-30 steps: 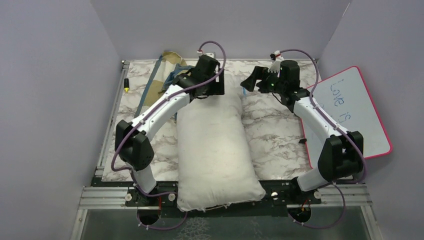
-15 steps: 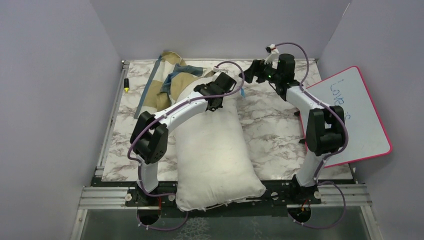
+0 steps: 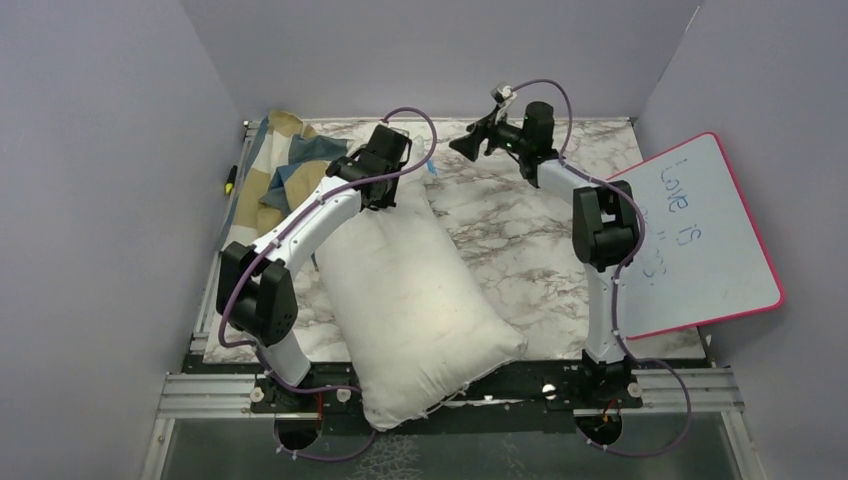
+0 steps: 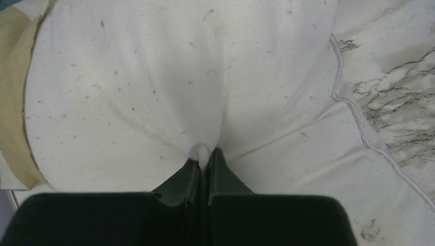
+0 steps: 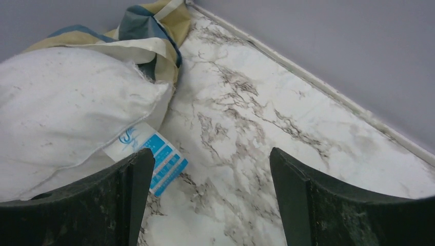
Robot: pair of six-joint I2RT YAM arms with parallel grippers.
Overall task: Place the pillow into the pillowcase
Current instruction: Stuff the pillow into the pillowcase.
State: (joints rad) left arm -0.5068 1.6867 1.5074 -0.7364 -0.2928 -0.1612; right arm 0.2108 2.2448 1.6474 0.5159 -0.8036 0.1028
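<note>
The pillow (image 3: 410, 300) lies slantwise on the marble table (image 3: 520, 240). Its near end hangs over the table's near edge between the arm bases, and its far end points to the far left. That far end touches the pillowcase (image 3: 265, 170), which is crumpled in the far left corner against the left wall. The pillow is wholly outside the pillowcase. The left gripper (image 4: 205, 159) is clamped on a small pinch of the pillow's white fabric near the far end, with creases running out from the pinch. A white tag (image 5: 154, 154) sewn at the pillow's far right corner carries a blue curled logo and blue bars of print too small to read. The right gripper (image 5: 210, 154) hangs over bare marble just right of that tag, jaws wide apart with nothing between them. A pink-rimmed whiteboard (image 3: 700, 230) on the right edge of the table reads "Love is" in blue; its lower line is illegible.
</note>
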